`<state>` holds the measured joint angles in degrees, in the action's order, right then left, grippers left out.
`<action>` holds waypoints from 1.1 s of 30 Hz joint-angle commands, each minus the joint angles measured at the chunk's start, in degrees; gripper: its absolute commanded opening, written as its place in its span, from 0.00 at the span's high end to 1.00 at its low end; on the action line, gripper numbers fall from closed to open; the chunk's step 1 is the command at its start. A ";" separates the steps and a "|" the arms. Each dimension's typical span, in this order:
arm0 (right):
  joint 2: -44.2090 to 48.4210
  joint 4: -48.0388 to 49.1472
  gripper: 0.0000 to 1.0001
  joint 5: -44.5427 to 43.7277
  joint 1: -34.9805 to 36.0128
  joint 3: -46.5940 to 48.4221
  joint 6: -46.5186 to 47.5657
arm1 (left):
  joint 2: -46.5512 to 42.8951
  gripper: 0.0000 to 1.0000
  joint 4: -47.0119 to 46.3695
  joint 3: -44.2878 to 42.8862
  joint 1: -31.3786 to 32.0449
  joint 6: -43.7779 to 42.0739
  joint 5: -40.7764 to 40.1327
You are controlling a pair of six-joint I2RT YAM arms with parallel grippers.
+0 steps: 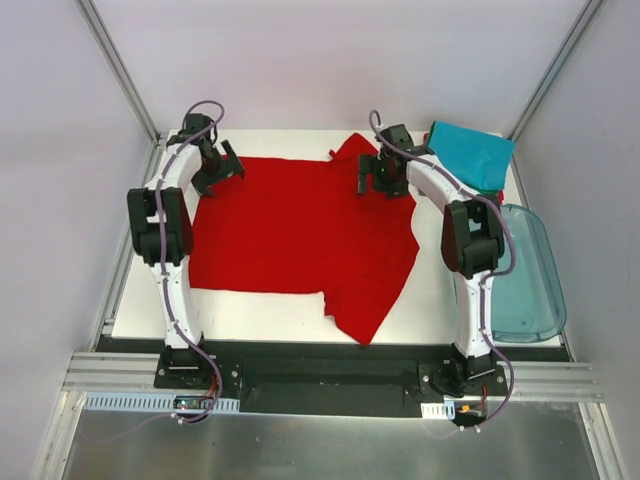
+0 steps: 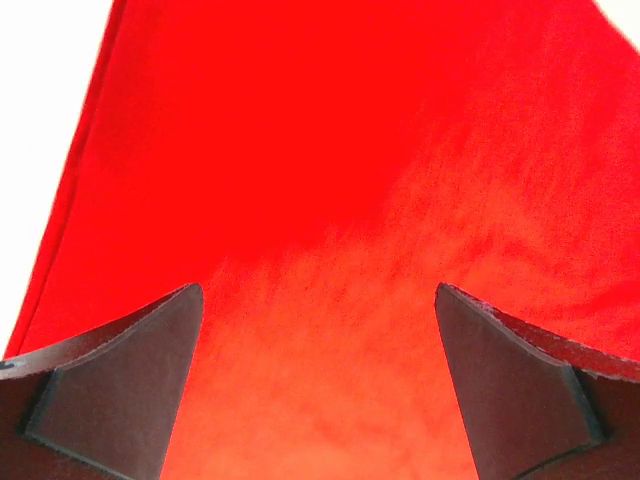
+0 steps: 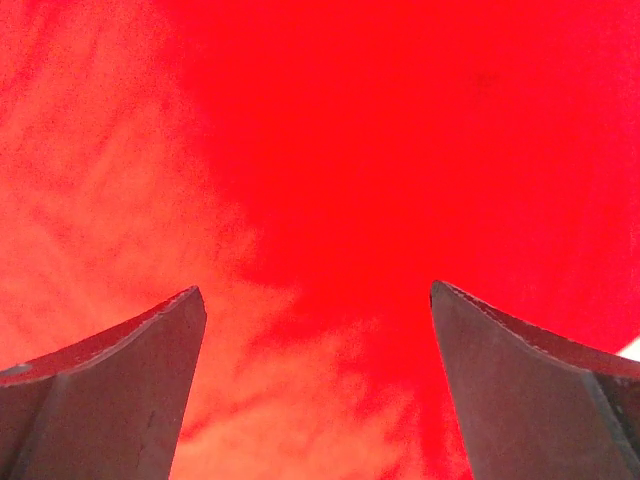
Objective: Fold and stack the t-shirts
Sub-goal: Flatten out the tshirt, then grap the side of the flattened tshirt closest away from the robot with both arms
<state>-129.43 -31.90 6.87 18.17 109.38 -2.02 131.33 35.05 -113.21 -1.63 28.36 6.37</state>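
My own dark fingers (image 2: 110,390) fill the bottom of each wrist view, with mostly red cloth and some white worktop beyond them. My left pincer (image 2: 318,290) stands apart with nothing between its tips, and so does my right pincer (image 3: 316,290). Whether the tips touch the cloth I cannot tell.

From above, the red t-shirt (image 1: 300,235) lies spread flat across the middle of the worktop (image 1: 270,305). One sleeve points to the far edge and the other reaches toward the near edge, right of centre. My left pincer hangs over the shirt's corner by the far-left corner of the worktop. My right one is over the shirt along the far edge, near the sleeve.

At the far-right corner sits a folded teal t-shirt (image 1: 472,150), with a sliver of other cloth under it, so I judge the stack begun. A clear bluish tub (image 1: 525,270) lies along the right edge.

The red shirt shows no fold yet, so folding and stacking it are both left.
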 commanded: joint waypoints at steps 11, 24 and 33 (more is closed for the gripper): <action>47.93 6.49 0.04 -16.19 22.06 -46.51 -0.33 | -69.95 0.01 2.66 66.42 -3.37 17.24 -24.74; 56.74 10.45 0.04 -10.92 27.61 -59.81 -2.02 | -73.07 0.28 -12.71 85.35 -13.31 17.43 -12.62; 59.46 10.90 0.04 -10.39 29.46 -63.85 -2.37 | -66.56 0.42 -18.70 86.31 -14.19 17.70 -12.43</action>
<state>-72.31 -22.48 -4.27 46.76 46.52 -3.33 62.83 19.90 -28.03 -15.11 45.84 -7.05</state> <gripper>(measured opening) 0.960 0.599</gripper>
